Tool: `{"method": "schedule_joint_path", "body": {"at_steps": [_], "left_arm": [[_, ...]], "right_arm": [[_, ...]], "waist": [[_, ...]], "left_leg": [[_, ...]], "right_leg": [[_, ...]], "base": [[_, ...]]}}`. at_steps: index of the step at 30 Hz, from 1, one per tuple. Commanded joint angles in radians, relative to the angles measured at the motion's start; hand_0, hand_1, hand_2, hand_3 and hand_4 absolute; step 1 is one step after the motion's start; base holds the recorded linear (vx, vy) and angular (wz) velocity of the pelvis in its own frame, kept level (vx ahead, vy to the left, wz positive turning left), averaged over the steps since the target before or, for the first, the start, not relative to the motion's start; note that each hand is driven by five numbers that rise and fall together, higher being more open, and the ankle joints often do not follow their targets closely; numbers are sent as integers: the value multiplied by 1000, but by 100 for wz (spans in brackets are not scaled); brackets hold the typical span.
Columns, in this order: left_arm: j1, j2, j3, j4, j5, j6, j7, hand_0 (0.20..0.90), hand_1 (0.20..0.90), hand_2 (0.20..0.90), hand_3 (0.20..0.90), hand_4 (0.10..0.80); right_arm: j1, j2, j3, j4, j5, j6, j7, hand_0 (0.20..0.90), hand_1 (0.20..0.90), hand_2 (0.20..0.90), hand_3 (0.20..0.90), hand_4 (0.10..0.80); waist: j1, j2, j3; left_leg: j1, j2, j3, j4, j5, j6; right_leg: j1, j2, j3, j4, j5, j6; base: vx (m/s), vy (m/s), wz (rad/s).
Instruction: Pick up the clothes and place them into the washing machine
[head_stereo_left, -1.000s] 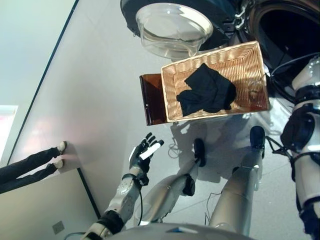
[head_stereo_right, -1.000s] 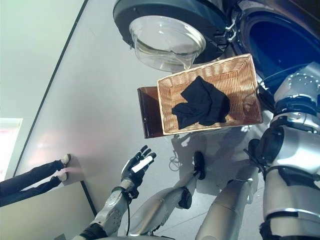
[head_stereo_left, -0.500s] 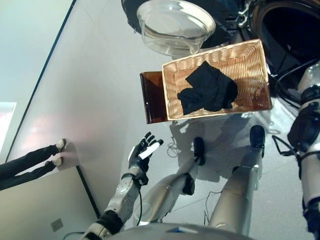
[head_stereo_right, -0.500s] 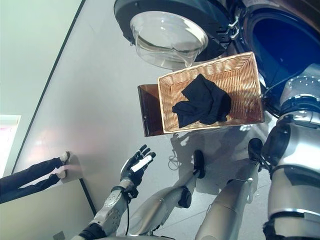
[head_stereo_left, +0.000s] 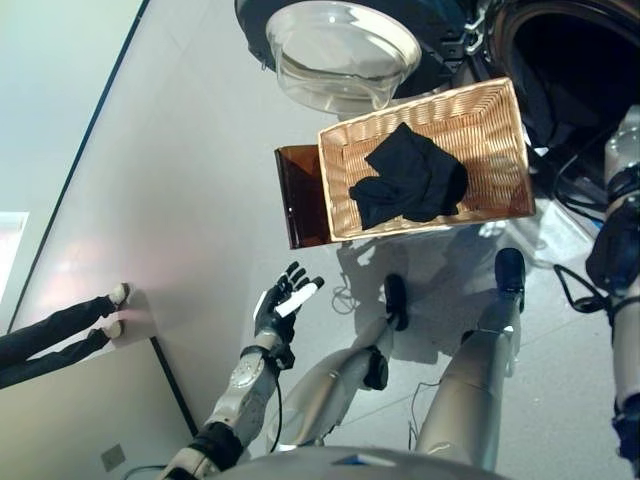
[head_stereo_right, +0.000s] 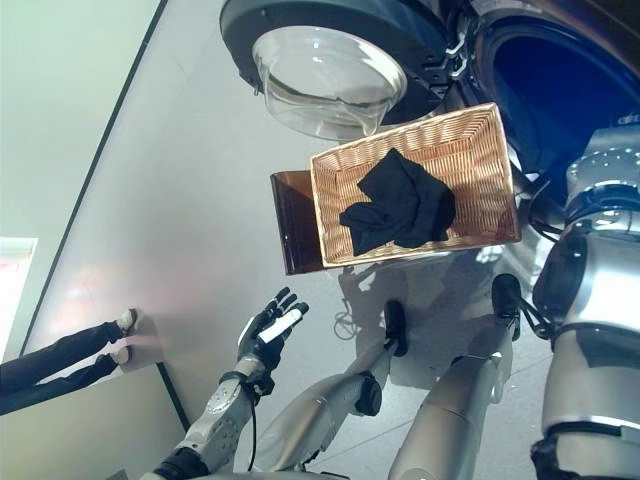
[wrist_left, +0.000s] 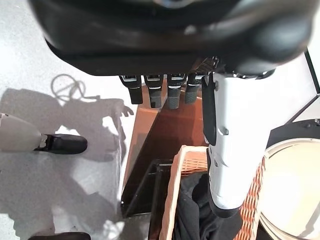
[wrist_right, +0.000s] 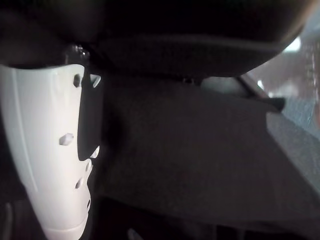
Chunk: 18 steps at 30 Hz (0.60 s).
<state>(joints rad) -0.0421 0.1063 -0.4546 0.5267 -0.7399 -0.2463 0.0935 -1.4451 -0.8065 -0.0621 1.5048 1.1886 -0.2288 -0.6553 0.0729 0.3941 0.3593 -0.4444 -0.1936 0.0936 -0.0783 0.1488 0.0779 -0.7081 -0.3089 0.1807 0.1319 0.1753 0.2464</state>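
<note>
Since a second ago little has changed for us: our right arm has moved down a little, and the whole scene has slid slightly, which is our head camera shifting. Our left hand (head_stereo_left: 281, 305) hovers over the floor at about seven o'clock from the wicker basket (head_stereo_left: 497, 108), well apart from it, fingers straight and spread, white-covered thumb out, holding nothing. In its wrist view the same hand (wrist_left: 170, 92) shows its fingers in a relaxed row with the basket past them.

We see the black clothes (head_stereo_left: 412, 180) lying crumpled in the middle of the basket, which rests on a brown stool (head_stereo_left: 300, 197) whose seat sticks out at the basket's nine o'clock side. At twelve o'clock from the basket hangs the washing machine door (head_stereo_left: 340, 50), swung wide, its glass bowl facing us. At one o'clock is the open washing machine drum (head_stereo_right: 560, 90), dark inside.

Our right hand (wrist_right: 55, 160) appears only in its own wrist view, where the white thumb cover stands beside dark grey cloth (wrist_right: 200, 155); we cannot tell how its fingers stand or whether it is holding that cloth.

At eight o'clock from our left hand, a person's legs (head_stereo_left: 55, 335) lie along the floor beside a pale panel.
</note>
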Motion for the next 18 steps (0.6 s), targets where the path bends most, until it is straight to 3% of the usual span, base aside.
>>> {"method": "schedule_joint_path", "body": {"at_steps": [1, 18], "left_arm": [[88, 102, 2, -56, 12, -38, 20, 900, 900, 900, 900, 800], [76, 92, 25, -40, 15, -52, 50, 900, 900, 900, 900, 800]], "right_arm": [[-179, -241, 277, -92, -153, 3, 1, 900, 900, 900, 900, 800], [44, -70, 213, -152, -406, 48, -79, 900, 900, 900, 900, 800]], "waist": [[-3, -19, -105], [-16, -36, -80]], "left_leg": [[-64, 93, 0, 85, -59, -139], [-48, 96, 1, 113, -72, -134]], "right_leg": [[21, 95, 8, 41, -124, -109], [59, 100, 3, 35, -119, -116]], "base": [[0, 0, 0], [-1, 0, -1]]}}
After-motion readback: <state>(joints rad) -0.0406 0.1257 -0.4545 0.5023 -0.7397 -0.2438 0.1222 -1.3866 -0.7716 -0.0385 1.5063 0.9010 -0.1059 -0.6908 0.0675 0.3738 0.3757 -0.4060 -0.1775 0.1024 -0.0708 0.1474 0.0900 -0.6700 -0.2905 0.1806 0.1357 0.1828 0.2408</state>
